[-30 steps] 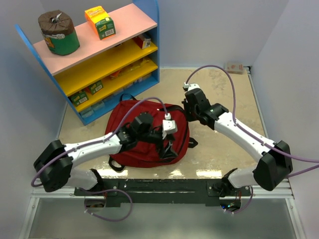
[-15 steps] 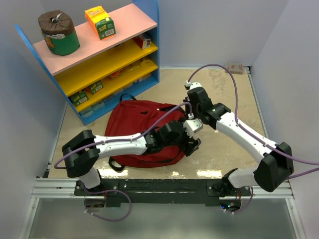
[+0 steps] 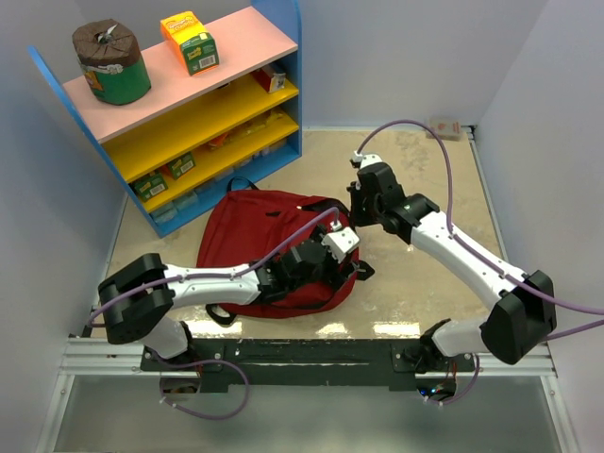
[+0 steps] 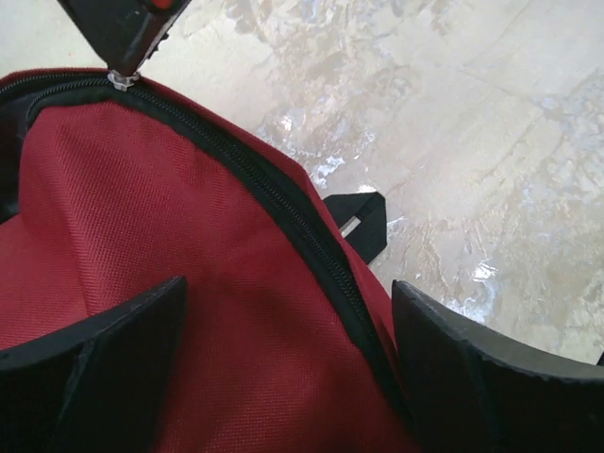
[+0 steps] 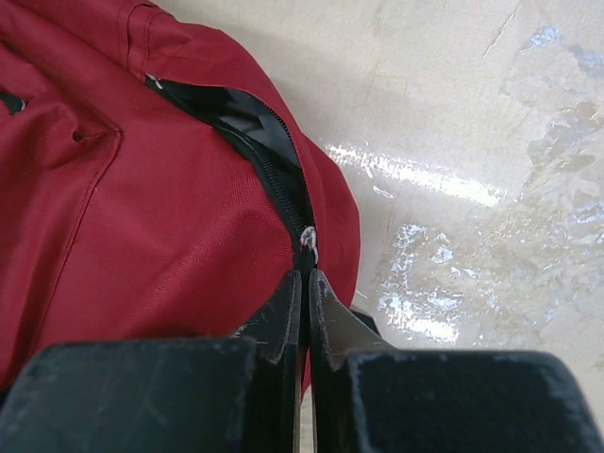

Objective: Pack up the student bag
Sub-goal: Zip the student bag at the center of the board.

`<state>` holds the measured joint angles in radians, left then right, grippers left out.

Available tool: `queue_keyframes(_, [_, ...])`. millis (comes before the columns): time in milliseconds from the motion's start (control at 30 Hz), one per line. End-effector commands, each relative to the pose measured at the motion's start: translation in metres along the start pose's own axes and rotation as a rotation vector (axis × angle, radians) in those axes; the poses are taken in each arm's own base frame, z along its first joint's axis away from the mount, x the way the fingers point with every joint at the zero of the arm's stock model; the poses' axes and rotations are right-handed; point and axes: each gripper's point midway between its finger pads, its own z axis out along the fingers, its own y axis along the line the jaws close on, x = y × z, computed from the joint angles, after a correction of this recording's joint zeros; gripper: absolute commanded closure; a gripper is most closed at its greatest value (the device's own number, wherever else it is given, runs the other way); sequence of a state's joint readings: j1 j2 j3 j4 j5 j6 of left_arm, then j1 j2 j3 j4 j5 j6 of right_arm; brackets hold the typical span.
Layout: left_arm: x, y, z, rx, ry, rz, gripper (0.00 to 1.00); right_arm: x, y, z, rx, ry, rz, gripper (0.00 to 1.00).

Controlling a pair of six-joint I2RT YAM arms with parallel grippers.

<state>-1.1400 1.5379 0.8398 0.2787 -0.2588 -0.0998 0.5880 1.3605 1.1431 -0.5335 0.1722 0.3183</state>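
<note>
We see the red backpack [image 3: 241, 225] beneath both claws, zipper partly open: right claw [image 5: 304, 278] pinched on the zipper pull [image 5: 308, 242], left claw [image 4: 283, 351] spread wide just above the fabric, contents hidden.

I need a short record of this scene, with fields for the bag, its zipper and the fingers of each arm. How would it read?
bag: student bag, dark red, lying on the table
zipper: zipper partly open, black lining showing
left fingers: left fingers wide apart over the red fabric, holding nothing
right fingers: right fingers shut on the zipper pull
</note>
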Motion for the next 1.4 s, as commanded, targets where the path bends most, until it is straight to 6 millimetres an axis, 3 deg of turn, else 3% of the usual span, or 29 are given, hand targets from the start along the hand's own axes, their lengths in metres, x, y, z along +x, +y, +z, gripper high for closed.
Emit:
queue_keyframes(0, [-0.035, -0.011, -0.005, 0.081, -0.182, 0.040, 0.18, -0.028, 0.015, -0.010, -0.064, -0.063, 0.032, 1.00])
queue_keyframes(33, [-0.037, -0.015, -0.005, 0.098, -0.199, 0.051, 0.23, -0.028, 0.015, -0.009, -0.066, -0.060, 0.032, 1.00])
queue_keyframes(133, [-0.040, -0.030, -0.006, 0.149, -0.243, 0.109, 0.68, -0.024, 0.015, -0.009, -0.064, -0.045, 0.025, 1.00])
queue_keyframes(233, [-0.040, -0.049, -0.009, 0.200, -0.263, 0.217, 0.95, -0.022, 0.010, -0.007, -0.042, -0.036, 0.014, 1.00])
queue_keyframes(267, [-0.038, -0.054, -0.011, 0.223, -0.259, 0.243, 0.99, -0.020, 0.008, -0.004, -0.028, -0.029, 0.006, 1.00])
queue_keyframes(567, [-0.021, -0.131, -0.044, 0.498, -0.280, 0.495, 1.00, -0.049, 0.001, 0.021, 0.053, -0.057, -0.045, 1.00])
queue_keyframes(800, [-0.021, -0.158, -0.053, 0.618, -0.308, 0.564, 1.00, -0.069, 0.023, 0.038, -0.023, -0.079, -0.024, 1.00])
queue_keyframes(900, [-0.024, -0.163, -0.053, 0.634, -0.299, 0.574, 1.00, -0.072, 0.015, 0.052, 0.035, -0.077, -0.034, 1.00])
queue_keyframes(933, [-0.032, -0.163, -0.050, 0.619, -0.305, 0.570, 0.98, -0.068, 0.012, 0.060, 0.060, -0.059, -0.041, 1.00])
queue_keyframes(967, [-0.039, -0.154, -0.044, 0.554, -0.294, 0.560, 0.82, -0.072, 0.005, 0.060, 0.105, -0.067, -0.046, 1.00])
queue_keyframes(1000, [-0.050, -0.152, -0.040, 0.526, -0.284, 0.572, 0.29, -0.072, -0.001, 0.061, 0.133, -0.068, -0.046, 1.00])
queue_keyframes(1033, [-0.057, -0.142, -0.035, 0.470, -0.273, 0.575, 0.05, -0.075, -0.005, 0.060, 0.148, -0.078, -0.040, 1.00])
queue_keyframes(1067, [-0.066, -0.129, -0.028, 0.428, -0.261, 0.557, 0.00, -0.079, -0.015, 0.059, 0.169, -0.090, -0.020, 1.00])
queue_keyframes(1133, [-0.092, -0.118, -0.021, 0.437, -0.223, 0.519, 0.00, -0.085, -0.030, 0.058, 0.199, -0.102, 0.018, 1.00])
queue_keyframes(1167, [-0.103, -0.096, -0.012, 0.413, -0.195, 0.470, 0.00, -0.089, -0.046, 0.058, 0.228, -0.107, 0.045, 1.00])
queue_keyframes(1200, [-0.123, -0.089, -0.011, 0.412, -0.172, 0.451, 0.00, -0.091, -0.056, 0.058, 0.253, -0.110, 0.058, 1.00])
queue_keyframes(1267, [-0.140, -0.073, -0.012, 0.435, -0.137, 0.431, 0.00, -0.097, -0.081, 0.058, 0.316, -0.110, 0.093, 1.00])
queue_keyframes(1300, [-0.160, -0.067, -0.020, 0.439, -0.136, 0.425, 0.00, -0.098, -0.093, 0.057, 0.359, -0.116, 0.100, 0.95])
queue_keyframes(1367, [-0.178, -0.054, -0.029, 0.447, -0.151, 0.412, 0.00, -0.101, -0.104, 0.058, 0.393, -0.111, 0.108, 0.77])
